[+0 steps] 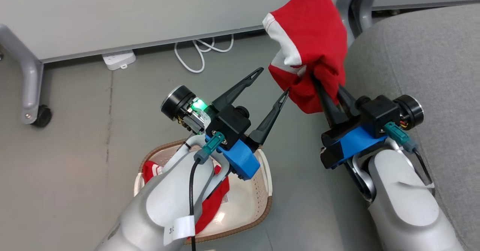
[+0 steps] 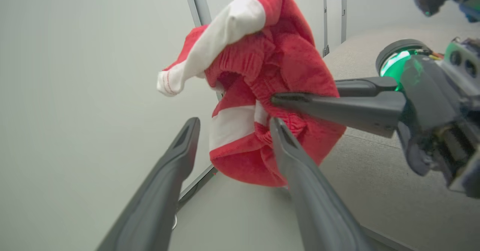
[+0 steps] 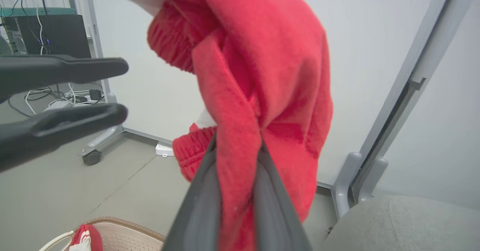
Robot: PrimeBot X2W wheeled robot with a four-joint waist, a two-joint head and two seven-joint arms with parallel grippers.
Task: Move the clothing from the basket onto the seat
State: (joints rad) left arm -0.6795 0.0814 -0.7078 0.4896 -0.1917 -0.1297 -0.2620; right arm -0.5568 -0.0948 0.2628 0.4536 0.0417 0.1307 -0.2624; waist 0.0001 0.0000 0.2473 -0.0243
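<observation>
While the right claw [image 1: 325,86] stands pressed together on a fold of one red garment [image 1: 311,37], pinching it so that the bunched cloth drapes over its fingers, the left claw [image 1: 273,80] is spread wide and holds nothing. Its nearer fingertip sits just at the garment's lower edge; whether it touches the cloth I cannot tell. The garment is up in the air, well above the floor [image 1: 93,138], beside the rounded left edge of the grey seat [image 1: 423,56] and not resting on it. The basket [image 1: 249,194] sits on the floor under the left forearm, and a second red garment [image 1: 212,206] with white trim lies inside it toward its left side, partly hidden by the arm. A strip of bare floor separates the basket's brown rim from the seat's edge. The seat's top lies open to the right of the held garment. Beyond the claws, floor reaches to a pale partition [image 1: 112,11], at whose foot lie a white power strip [image 1: 119,59] and a looped white cable [image 1: 198,57]. A grey castor leg [image 1: 30,82] stands at far left, and a grey upright [image 1: 362,7] rises close behind the garment at the seat's corner.
</observation>
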